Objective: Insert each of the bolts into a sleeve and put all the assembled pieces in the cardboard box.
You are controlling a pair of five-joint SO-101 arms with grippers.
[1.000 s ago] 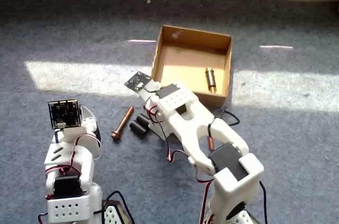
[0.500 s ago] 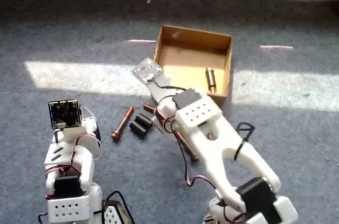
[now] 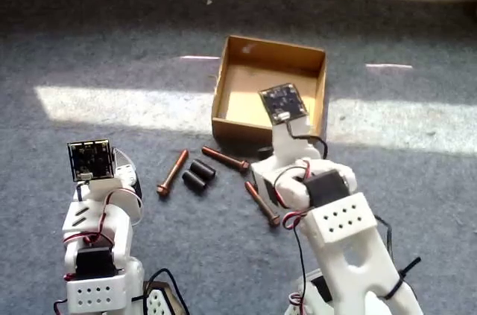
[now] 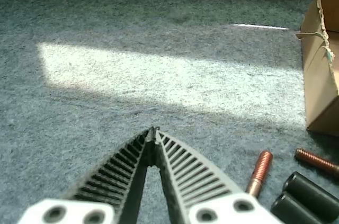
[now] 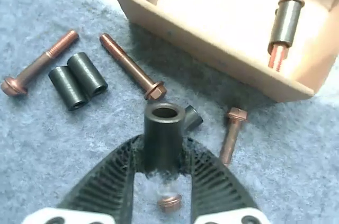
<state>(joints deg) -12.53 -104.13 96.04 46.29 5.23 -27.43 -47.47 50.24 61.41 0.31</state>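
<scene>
My right gripper (image 5: 164, 144) is shut on a black sleeve (image 5: 164, 131), held upright just in front of the cardboard box (image 5: 212, 70). A copper bolt head (image 5: 169, 202) shows right beneath the sleeve. One assembled bolt and sleeve (image 5: 285, 23) lies inside the box. Three loose copper bolts (image 3: 173, 172) (image 3: 223, 158) (image 3: 262, 203) and two black sleeves (image 3: 197, 176) lie on the carpet left of the right arm (image 3: 335, 218). Another dark sleeve (image 5: 193, 117) lies partly hidden behind the held one. My left gripper (image 4: 152, 134) is shut and empty, low over the carpet, left of the parts.
The cardboard box (image 3: 223, 84) stands open-topped at the middle back of the grey carpet (image 3: 112, 62). The left arm (image 3: 97, 211) stands at the front left. Bare carpet stretches to the left and behind the box.
The right arm has swung rightward from beside the two sleeves to the front of the box. Its wrist board now covers the assembled piece in the high view. The left arm has stayed still.
</scene>
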